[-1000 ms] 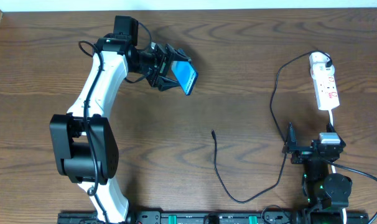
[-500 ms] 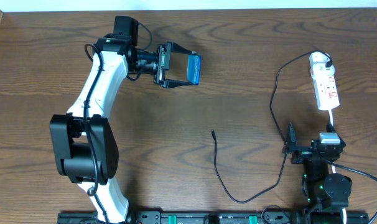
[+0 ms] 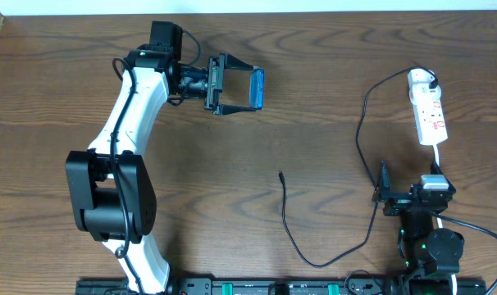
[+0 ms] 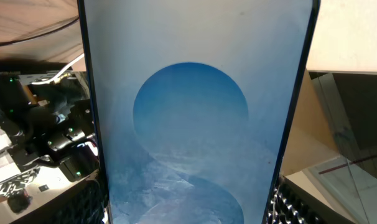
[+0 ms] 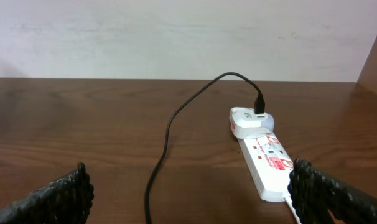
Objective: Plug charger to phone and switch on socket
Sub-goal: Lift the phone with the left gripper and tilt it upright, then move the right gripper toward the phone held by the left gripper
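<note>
My left gripper [image 3: 247, 88] is shut on the phone [image 3: 257, 88] and holds it raised above the back of the table, on edge. Its blue screen [image 4: 191, 112] fills the left wrist view between my fingers. The charger's black cable [image 3: 291, 238] lies on the table, its free connector tip [image 3: 280, 174] near the middle. Its white plug [image 3: 420, 79] sits in the far end of the white socket strip [image 3: 431, 120] at the right, and shows in the right wrist view [image 5: 249, 121]. My right gripper [image 5: 195, 199] is open and empty, low near the table's front right, with the socket strip [image 5: 269, 167] ahead.
The strip's white cord [image 3: 439, 160] runs toward my right arm's base [image 3: 425, 238]. The black cable loops up the right side [image 3: 362, 123]. A rail [image 3: 257, 287] runs along the table's front edge.
My left wrist has rotated, turning the phone from a tilted pose to edge-on. It also shifted a little right. The right arm and the cable have not moved.
</note>
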`<state>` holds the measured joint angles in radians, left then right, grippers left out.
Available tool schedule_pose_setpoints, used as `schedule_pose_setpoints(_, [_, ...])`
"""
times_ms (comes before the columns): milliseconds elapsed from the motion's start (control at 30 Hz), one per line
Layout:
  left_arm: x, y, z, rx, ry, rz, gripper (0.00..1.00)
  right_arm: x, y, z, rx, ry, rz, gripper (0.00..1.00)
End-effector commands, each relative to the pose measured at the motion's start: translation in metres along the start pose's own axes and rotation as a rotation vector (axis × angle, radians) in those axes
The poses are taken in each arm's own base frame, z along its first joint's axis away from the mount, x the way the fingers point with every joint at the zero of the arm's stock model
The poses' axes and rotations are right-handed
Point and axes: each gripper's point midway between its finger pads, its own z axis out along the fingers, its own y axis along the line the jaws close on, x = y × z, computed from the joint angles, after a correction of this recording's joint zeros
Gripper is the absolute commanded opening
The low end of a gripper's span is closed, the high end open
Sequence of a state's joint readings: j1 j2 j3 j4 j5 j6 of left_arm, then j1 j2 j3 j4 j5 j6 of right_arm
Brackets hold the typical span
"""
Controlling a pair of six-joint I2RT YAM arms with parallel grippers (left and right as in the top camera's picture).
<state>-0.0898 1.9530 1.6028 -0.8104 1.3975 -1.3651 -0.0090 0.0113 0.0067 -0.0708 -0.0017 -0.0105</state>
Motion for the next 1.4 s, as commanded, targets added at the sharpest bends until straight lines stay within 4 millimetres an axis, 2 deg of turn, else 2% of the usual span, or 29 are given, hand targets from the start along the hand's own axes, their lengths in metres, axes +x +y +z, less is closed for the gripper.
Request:
schedule_pose_setpoints(0, [0.02, -0.006, -0.003, 0.014, 0.056, 0.021, 0.07, 0.0, 0.001, 0.0, -0.006, 0.0, 0.01, 0.99])
schedule_pose_setpoints(800, [0.018, -0.005, -0.003, 0.013, 0.046, 0.003, 0.07, 0.0, 0.001, 0.0, -0.006, 0.0, 0.01, 0.99])
schedule_pose_setpoints(1033, [0.008, -0.004, -0.003, 0.006, -0.011, 0.003, 0.07, -0.001, 0.0, 0.0, -0.001, -0.004, 0.009, 0.99])
schedule_pose_setpoints(1233, [-0.017, -0.001, -0.004, -0.011, -0.161, 0.003, 0.07, -0.017, 0.006, -0.001, -0.032, -0.069, 0.016, 0.99])
schedule_pose_setpoints(1367, [-0.042, 0.001, -0.01, -0.028, -0.311, 0.001, 0.07, -0.041, 0.005, -0.004, -0.032, -0.165, 0.021, 0.99])
